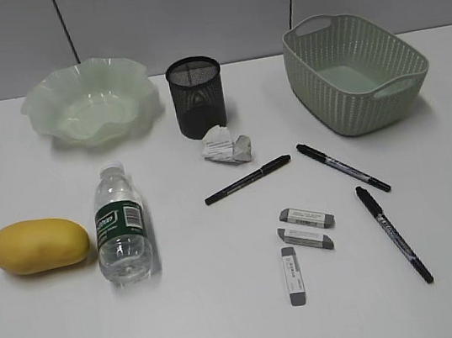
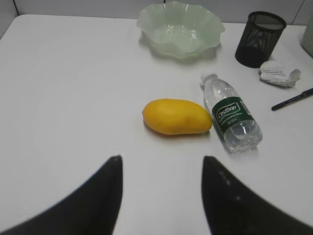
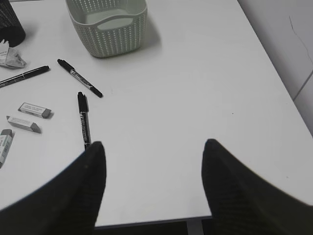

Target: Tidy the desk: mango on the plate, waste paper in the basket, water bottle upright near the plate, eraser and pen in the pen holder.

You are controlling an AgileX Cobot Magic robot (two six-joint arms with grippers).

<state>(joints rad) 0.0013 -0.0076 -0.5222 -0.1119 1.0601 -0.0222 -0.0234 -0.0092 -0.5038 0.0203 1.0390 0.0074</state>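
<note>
The yellow mango (image 1: 39,245) (image 2: 176,116) lies at the desk's left, touching or nearly touching the water bottle (image 1: 120,225) (image 2: 231,119), which lies on its side. The ruffled green plate (image 1: 91,100) (image 2: 180,28) sits behind them. The black mesh pen holder (image 1: 196,95) (image 2: 259,38) stands mid-back with the waste paper (image 1: 226,145) (image 2: 279,73) in front of it. The green basket (image 1: 355,70) (image 3: 107,24) is back right. Three pens (image 1: 248,179) (image 3: 83,119) and three erasers (image 1: 306,217) (image 3: 34,110) lie on the desk (image 1: 433,189). My left gripper (image 2: 162,161) hangs open, short of the mango. My right gripper (image 3: 152,146) is open over the desk's right front edge.
Neither arm shows in the exterior view. The desk's right edge and front edge (image 3: 146,220) lie close under my right gripper. A grey wall (image 1: 202,11) runs behind the desk.
</note>
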